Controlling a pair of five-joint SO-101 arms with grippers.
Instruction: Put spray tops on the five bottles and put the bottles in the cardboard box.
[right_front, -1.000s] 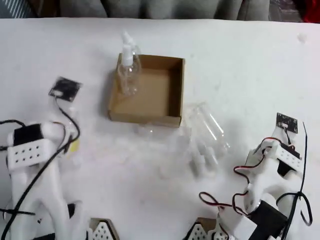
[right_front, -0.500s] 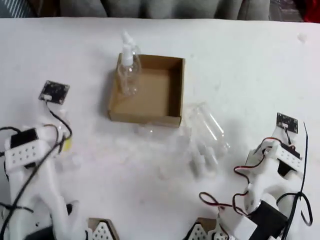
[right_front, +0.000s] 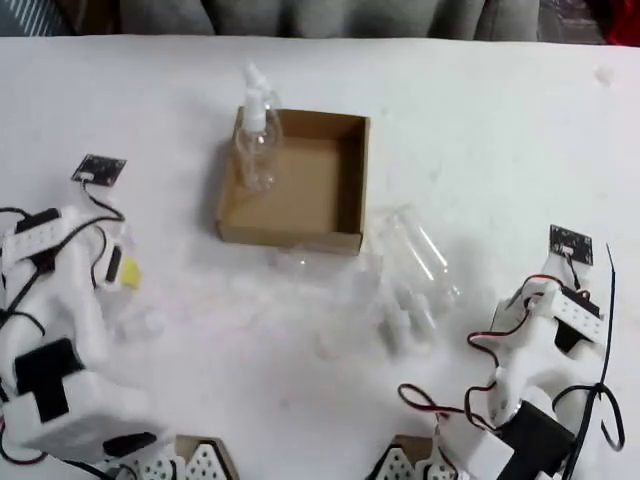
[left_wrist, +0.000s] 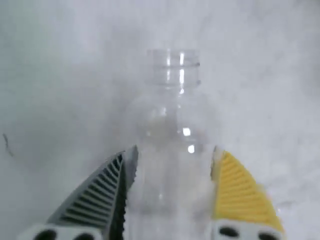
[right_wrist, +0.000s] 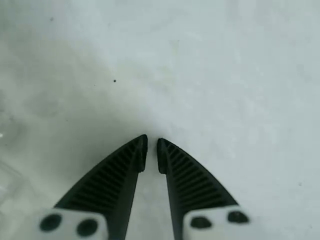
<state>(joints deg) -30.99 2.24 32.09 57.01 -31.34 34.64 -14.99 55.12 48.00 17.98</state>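
Cardboard box (right_front: 300, 195) sits mid-table, open side up. 2 bottles with spray tops are in it, upright at the far left corner against the wall; white spray heads stick up above the rim, clear bodies are below them. Left gripper (left_wrist: 172, 155) is clamped on a clear uncapped bottle (left_wrist: 172, 100): grey finger on 1 side, yellow finger on the other, both touching the body below the shoulder. Neck is open, threads visible, no spray top on it, and it points away from the wrist over the white table (right_front: 480, 120). In the high view the left arm (right_front: 50, 300) is at the table's left edge, well apart from the box, with the yellow finger showing beside it. Loose clear bottles (right_front: 415, 250) lie on their sides just past the box's near right corner; at least 2, exact count can't be told because they're transparent against white. Small white spray tops (right_front: 405, 320) lie just in front of them, on the near side, close together. Right gripper (right_wrist: 151, 145) has its 2 black fingers almost together, thin slit between the tips, nothing in it, over bare table. Right arm (right_front: 545, 330) is at the near right edge, apart from the loose bottles.
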